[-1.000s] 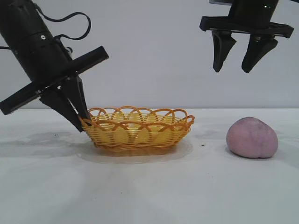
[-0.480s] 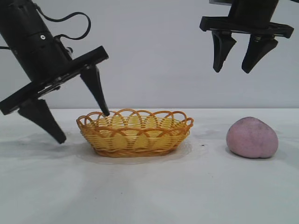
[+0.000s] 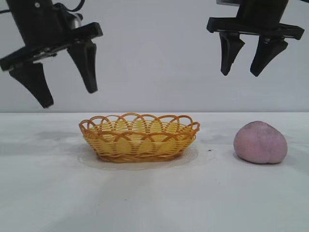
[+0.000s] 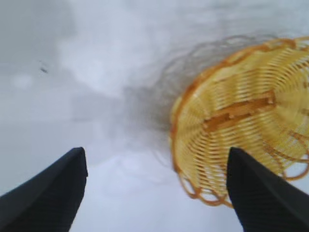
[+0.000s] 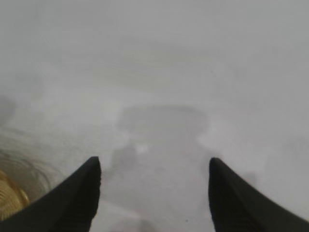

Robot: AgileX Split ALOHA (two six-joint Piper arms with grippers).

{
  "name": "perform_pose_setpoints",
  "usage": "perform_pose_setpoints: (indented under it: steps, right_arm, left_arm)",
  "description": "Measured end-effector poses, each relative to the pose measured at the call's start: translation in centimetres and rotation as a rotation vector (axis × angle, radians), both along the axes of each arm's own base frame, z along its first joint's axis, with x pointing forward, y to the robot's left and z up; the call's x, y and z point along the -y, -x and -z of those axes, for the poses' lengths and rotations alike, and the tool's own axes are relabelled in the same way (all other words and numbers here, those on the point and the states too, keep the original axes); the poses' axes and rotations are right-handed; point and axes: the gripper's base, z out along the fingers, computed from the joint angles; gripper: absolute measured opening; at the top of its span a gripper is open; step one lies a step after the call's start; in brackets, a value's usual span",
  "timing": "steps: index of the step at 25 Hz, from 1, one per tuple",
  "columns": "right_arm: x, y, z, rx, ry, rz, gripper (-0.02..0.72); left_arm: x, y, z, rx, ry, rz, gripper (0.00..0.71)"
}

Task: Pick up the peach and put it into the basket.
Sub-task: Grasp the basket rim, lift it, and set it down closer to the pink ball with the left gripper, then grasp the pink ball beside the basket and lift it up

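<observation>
Exterior view: left end effector (image 3: 67,96) spread wide, empty, above basket (image 3: 139,137).

Both arms are matte black. The left gripper (image 3: 65,94) has two tapered, wedge-shaped fingers (image 3: 86,65) under a flat crossbar, with a black cable looping above and a small pale screw. The right gripper (image 3: 245,71) has the same crossbar and curved, pointed fingers (image 3: 230,52).
</observation>
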Motion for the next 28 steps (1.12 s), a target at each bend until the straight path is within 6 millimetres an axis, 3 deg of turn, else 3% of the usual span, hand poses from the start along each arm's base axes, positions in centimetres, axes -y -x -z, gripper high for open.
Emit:
perform_pose_setpoints:
  steps: [6,16,21,28]
  right_arm:
    - [0.0,0.0,0.0,-0.002,0.001,0.000,0.458]
    - [0.0,0.0,0.0,-0.002,0.001,0.000,0.458]
    - [0.0,0.0,0.0,-0.004,0.001,0.000,0.458]
    - [0.0,0.1,0.0,-0.009,0.003,0.000,0.458]
  left_arm:
    - [-2.3,-1.4,-1.3,0.085,-0.199,0.023,0.549]
    - [-10.5,-2.2,-1.3,0.038,-0.325,-0.122,0.549]
    - [-12.0,-1.5,-1.2,-0.040,-0.364,-0.108,0.549]
    - [-12.1,0.3,-1.7,-0.143,-0.377,-0.101,0.549]
